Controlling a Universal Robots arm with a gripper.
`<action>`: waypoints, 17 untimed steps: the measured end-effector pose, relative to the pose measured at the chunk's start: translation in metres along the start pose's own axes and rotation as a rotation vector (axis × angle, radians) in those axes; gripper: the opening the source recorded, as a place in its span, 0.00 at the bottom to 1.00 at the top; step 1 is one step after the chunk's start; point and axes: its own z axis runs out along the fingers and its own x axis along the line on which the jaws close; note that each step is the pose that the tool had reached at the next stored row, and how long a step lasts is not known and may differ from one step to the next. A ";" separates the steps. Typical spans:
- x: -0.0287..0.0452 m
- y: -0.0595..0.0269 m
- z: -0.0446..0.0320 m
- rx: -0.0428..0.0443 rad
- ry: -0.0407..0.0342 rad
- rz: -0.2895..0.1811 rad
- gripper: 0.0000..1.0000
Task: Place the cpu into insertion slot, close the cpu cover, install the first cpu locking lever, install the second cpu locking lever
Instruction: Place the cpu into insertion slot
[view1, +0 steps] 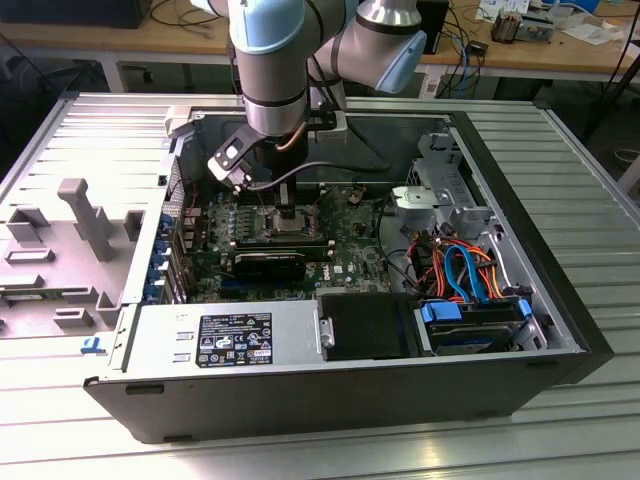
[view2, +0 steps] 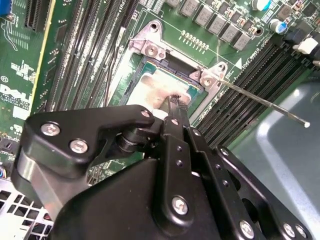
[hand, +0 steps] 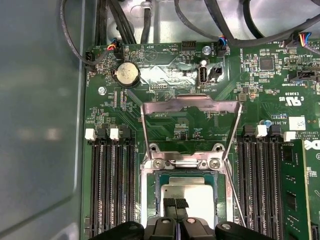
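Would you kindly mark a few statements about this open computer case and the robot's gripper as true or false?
1. The thin silver metal cover frame lies shut. False: it is swung open, off the silver-rimmed square socket.
2. The pale silvery square cpu lies within the socket's rim. True.
3. A round silver coin battery sits on the green circuit board. True.
4. The black gripper hangs over that battery. False: it is at the cpu.

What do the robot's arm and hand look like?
The arm is made of fat silver-grey tubes with pale blue caps at the joints. A thin black cable loops by its wrist. The hand is black, built from flat bars joined with shiny silver screws.
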 end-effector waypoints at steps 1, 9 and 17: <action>0.0002 0.0002 -0.0016 -0.0002 0.0003 0.000 0.11; -0.0002 0.0020 -0.0119 0.0126 0.0016 0.001 0.11; -0.0008 0.0101 -0.0139 0.1007 -0.0017 0.005 0.11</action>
